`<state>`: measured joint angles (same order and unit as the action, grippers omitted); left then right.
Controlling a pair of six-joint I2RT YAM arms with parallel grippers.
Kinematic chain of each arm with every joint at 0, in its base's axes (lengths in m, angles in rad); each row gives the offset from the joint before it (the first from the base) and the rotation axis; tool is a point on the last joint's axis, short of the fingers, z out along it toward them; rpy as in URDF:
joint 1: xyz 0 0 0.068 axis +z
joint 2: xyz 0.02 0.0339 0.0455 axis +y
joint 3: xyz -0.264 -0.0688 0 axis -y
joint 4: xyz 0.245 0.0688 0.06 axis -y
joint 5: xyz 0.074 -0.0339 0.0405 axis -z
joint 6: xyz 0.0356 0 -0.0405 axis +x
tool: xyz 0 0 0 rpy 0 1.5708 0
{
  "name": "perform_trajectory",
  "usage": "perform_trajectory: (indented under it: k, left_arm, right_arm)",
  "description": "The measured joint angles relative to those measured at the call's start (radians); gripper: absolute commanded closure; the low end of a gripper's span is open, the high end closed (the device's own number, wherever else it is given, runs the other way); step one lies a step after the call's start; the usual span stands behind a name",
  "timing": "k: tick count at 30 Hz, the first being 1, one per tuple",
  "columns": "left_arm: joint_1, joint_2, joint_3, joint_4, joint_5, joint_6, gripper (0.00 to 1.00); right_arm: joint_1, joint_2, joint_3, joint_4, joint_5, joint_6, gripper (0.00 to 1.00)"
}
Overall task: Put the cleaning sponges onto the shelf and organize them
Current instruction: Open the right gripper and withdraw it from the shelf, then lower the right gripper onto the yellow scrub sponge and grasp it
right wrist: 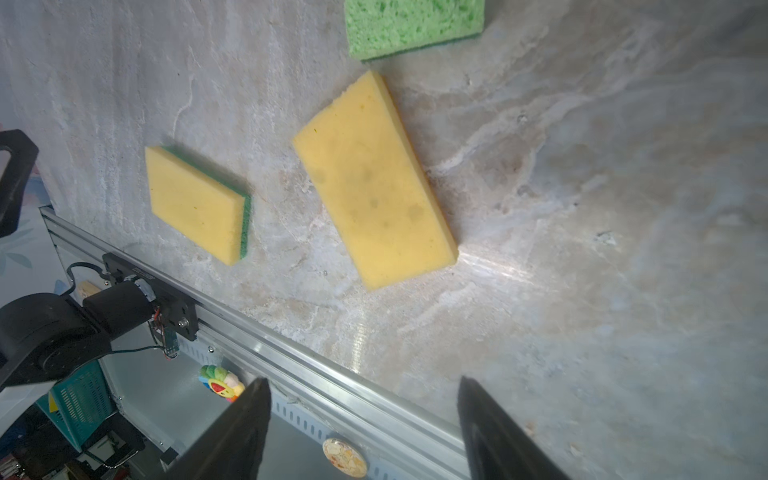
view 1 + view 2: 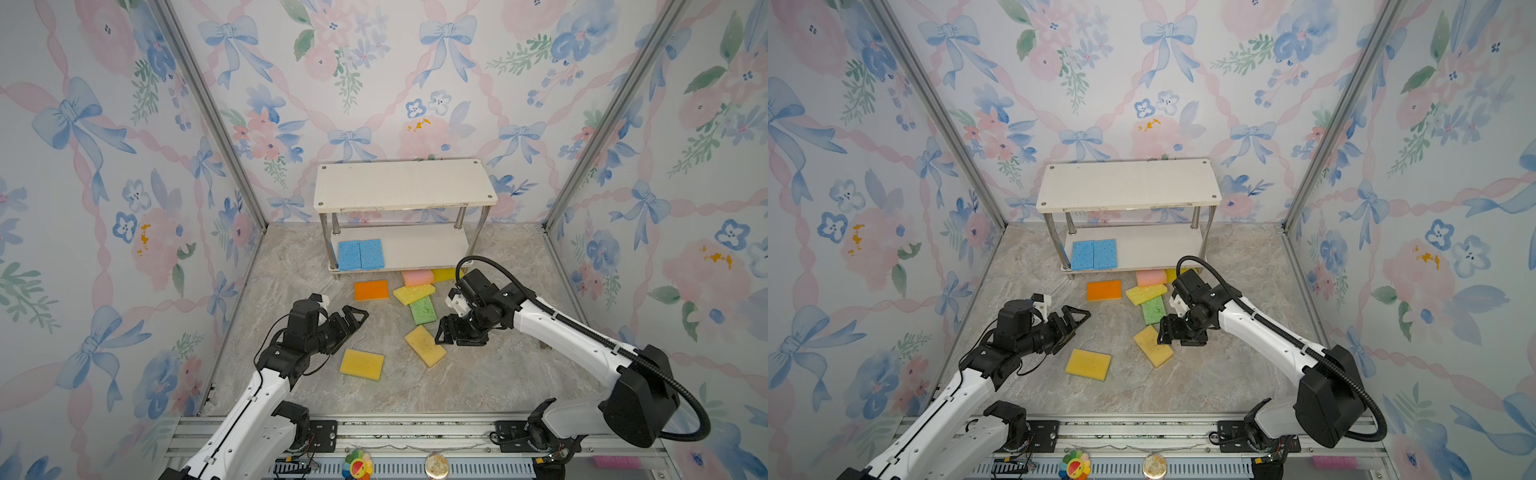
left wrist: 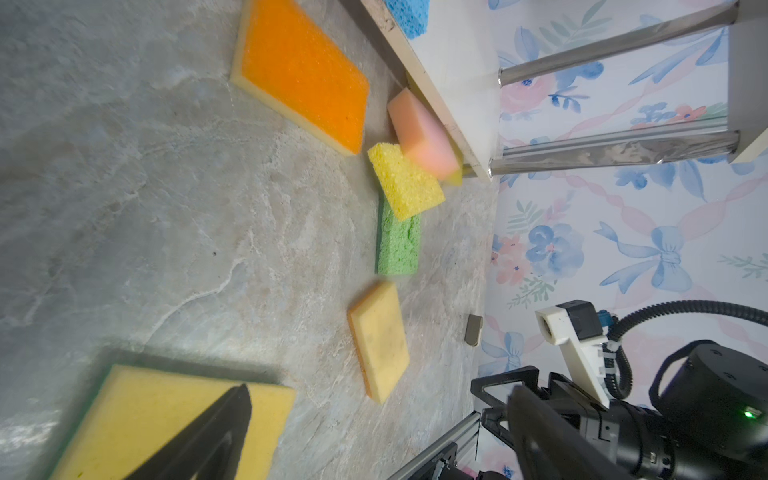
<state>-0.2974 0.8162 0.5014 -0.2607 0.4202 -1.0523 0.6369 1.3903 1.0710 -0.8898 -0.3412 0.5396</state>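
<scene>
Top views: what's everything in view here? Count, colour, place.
shelf: one, white boards, metal legs, against the back wall
blue sponges: two, blue, on the lower board's left end
orange sponge: one, orange, tabletop before the shelf
pink sponge: one, pink, at the lower board's front edge
yellow sponges: four, yellow; one beside the pink, one overlapping the green, two nearer the arms
green sponge: one, green, mid-tabletop
left arm: one, white and black, jaws open, empty
right arm: one, white and black, jaws open, empty

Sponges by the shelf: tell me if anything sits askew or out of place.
The pink sponge leans against the shelf at its lower board, overlapping a yellow sponge that lies across the green sponge: an untidy pile. Only two blue sponges sit neatly on the shelf.
</scene>
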Motion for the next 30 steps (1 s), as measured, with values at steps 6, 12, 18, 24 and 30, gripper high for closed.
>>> perform_trajectory:
  k: [6, 12, 18, 24, 30]
  left_arm:
    - [-0.173, 0.125, 0.042, 0.006, -0.074, 0.022, 0.02]
    - [-0.385, 0.241, 0.069, 0.072, -0.208, -0.033, 0.02]
    - [-0.406, 0.337, 0.085, 0.138, -0.233, -0.075, 0.02]
    - [-0.366, 0.419, 0.158, 0.169, -0.182, -0.043, 0.02]
    - [-0.322, 0.401, 0.159, 0.171, -0.134, -0.005, 0.02]
  right_arm:
    - [-0.055, 0.032, -0.006, 0.035, -0.038, -0.041, 0.27]
    - [-0.063, 0.17, 0.01, 0.076, -0.097, -0.132, 0.31]
    - [-0.06, 0.289, 0.047, 0.143, -0.131, -0.179, 0.35]
    - [-0.046, 0.359, 0.057, 0.195, -0.114, -0.189, 0.4]
    - [-0.026, 0.398, 0.065, 0.214, -0.088, -0.188, 0.5]
